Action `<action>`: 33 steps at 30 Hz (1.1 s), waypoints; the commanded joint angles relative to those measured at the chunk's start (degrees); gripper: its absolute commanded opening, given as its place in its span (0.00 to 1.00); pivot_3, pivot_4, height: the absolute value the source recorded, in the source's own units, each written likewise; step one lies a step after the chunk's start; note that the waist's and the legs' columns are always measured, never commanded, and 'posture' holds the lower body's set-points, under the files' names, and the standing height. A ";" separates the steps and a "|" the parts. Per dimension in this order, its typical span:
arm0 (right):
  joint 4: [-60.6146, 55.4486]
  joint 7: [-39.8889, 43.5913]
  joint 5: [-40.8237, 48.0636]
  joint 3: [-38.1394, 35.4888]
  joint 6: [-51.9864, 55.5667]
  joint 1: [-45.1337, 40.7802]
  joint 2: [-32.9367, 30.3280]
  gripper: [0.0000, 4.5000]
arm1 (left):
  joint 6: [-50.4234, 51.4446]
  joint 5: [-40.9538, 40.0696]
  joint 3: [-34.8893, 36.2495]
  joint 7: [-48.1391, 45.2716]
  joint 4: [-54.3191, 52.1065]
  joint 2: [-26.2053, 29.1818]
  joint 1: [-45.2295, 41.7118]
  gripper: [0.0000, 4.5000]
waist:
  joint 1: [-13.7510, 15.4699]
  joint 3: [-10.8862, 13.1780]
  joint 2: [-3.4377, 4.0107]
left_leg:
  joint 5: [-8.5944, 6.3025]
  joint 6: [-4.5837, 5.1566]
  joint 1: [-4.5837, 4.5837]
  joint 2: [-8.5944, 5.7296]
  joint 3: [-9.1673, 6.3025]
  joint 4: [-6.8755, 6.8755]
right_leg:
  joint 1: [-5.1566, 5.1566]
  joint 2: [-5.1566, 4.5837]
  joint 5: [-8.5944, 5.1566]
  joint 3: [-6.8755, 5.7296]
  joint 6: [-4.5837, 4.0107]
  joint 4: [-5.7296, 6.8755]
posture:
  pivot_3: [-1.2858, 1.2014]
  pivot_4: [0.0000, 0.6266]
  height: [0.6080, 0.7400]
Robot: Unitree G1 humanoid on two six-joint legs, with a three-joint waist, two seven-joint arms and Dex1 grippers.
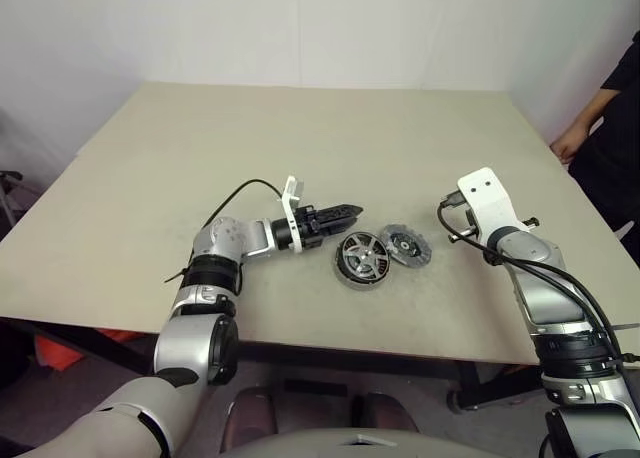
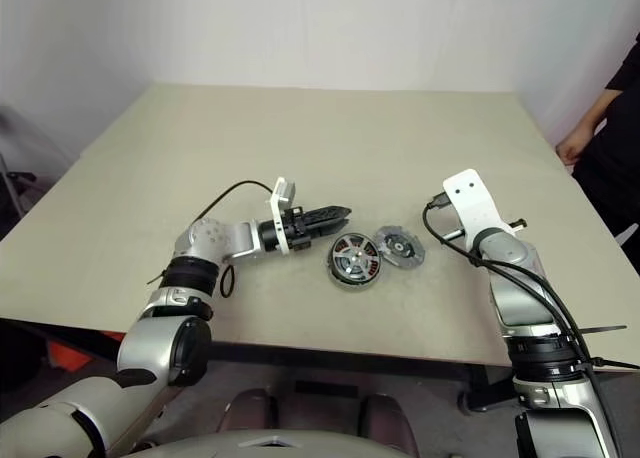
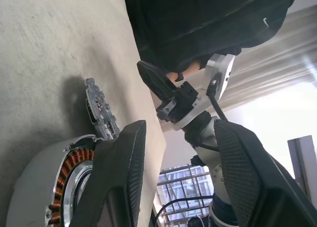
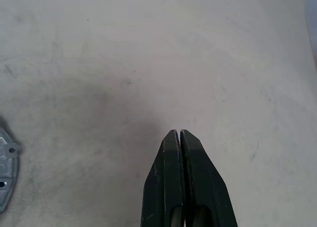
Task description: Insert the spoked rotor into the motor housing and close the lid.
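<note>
1. One motor housing (image 1: 361, 259) lies flat on the table (image 1: 300, 158), near its front edge and about midway between the two arms. Copper-coloured windings ring its inside, and the spoked rotor (image 2: 356, 256), a shiny silver disc, sits in its middle.
2. One second round part, a grey lid (image 1: 405, 245) with a toothed rim and a dark hub, lies flat on the table just beside the housing, on the housing's right. Whether the two touch cannot be told.
3. One thin dark loop of the arm's own cable shows by the left forearm, well apart from the housing.
4. The left gripper (image 1: 350, 213) hangs just above and to the left of the housing, pointing across toward the lid. In the left wrist view its two black fingers (image 3: 121, 177) stand apart with nothing between them: released, holding nothing.
5. The right gripper (image 4: 177, 138) is over bare table to the right of the lid. Its two fingers are pressed together with no gap, clenched on nothing. The lid's edge shows at the side of the right wrist view.
6. One person stands at the table's far right corner, a hand (image 1: 570, 141) resting at the edge. A small white swoosh mark shows on the dark clothing (image 3: 267, 22) in the left wrist view; there is no readable writing.
</note>
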 commanded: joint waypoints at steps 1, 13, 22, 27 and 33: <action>-4.48 1.56 1.74 -0.90 -2.51 -1.80 0.58 0.00 | -2.15 -0.02 0.04 -0.71 -1.59 1.77 -0.22 0.51 | -0.07 0.00 0.00 | 0.00 0.00 0.01 0.01 0.00 0.00 | 0.00 0.01 0.00 0.00 0.00 0.00 | 0.52 0.00 1.00; -24.39 25.10 25.06 -2.06 -7.92 6.35 -0.97 0.00 | -6.96 -2.07 5.01 0.95 -2.93 6.75 2.52 0.51 | 0.57 0.01 0.00 | 0.00 0.02 -0.01 0.08 0.00 -0.16 | -0.02 0.04 -0.07 -0.09 -0.05 -0.02 | 0.52 0.00 1.00; -24.49 28.88 28.86 -0.12 -8.40 11.45 -4.25 0.00 | -7.46 -2.25 5.74 3.23 -4.72 7.20 5.26 0.51 | 0.28 0.02 -0.01 | 0.08 0.00 0.10 0.10 0.00 -0.14 | 0.02 0.04 -0.08 -0.06 -0.04 0.07 | 0.52 0.00 1.00; -19.53 27.13 26.70 4.70 -9.16 8.49 -1.14 0.00 | -7.39 -2.46 5.88 4.33 -6.53 7.40 6.51 0.51 | 0.00 0.01 -0.01 | 0.13 -0.03 0.12 0.11 0.00 -0.16 | 0.02 0.05 -0.08 -0.06 -0.04 0.10 | 0.52 0.00 1.00; -7.77 24.78 22.16 10.44 -12.54 5.28 4.32 0.00 | -7.87 -2.63 6.82 5.80 -7.12 8.21 7.29 0.51 | -0.03 0.00 -0.01 | 0.14 -0.03 -0.02 0.11 0.00 -0.17 | -0.05 0.04 -0.08 -0.12 -0.08 0.07 | 0.52 0.00 1.00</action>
